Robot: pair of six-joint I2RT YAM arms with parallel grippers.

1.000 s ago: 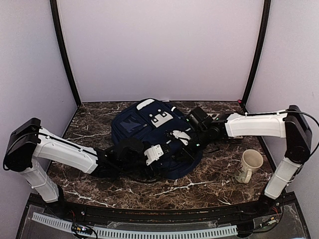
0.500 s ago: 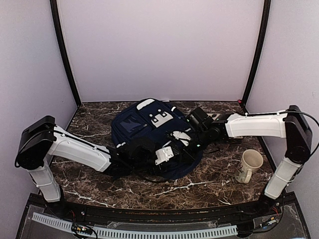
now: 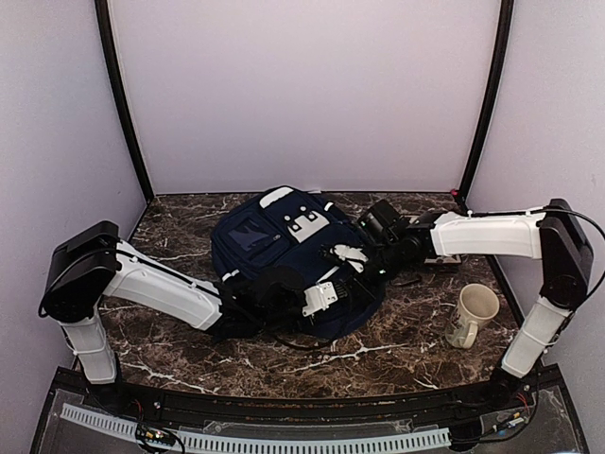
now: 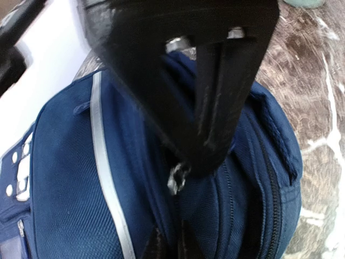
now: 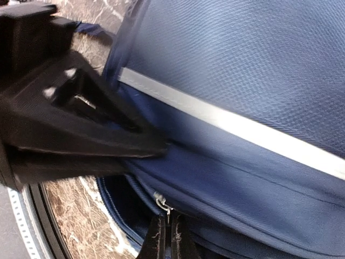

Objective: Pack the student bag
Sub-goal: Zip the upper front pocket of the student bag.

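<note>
Just changed: the left gripper point(image 3: 333, 289) is arriving further right along the near side of the bag point(image 3: 284, 236), now just beside the right gripper point(image 3: 340, 257), which is hardly shifting.
Bag: is lying flat in the middle of the table point(image 3: 397, 350), between both arms.
Left gripper: fingers are standing narrow, pinching blue fabric at a seam.
Right gripper: fingers are pressing together at the zip pull point(image 5: 161, 203); it seems to be holding it.
Meaning for task: probably one side is bracing while the other is preparing to draw the zip; no wide opening is showing, so packing is waiting.
Mug point(image 3: 473, 315): is standing near right, well apart.
</note>
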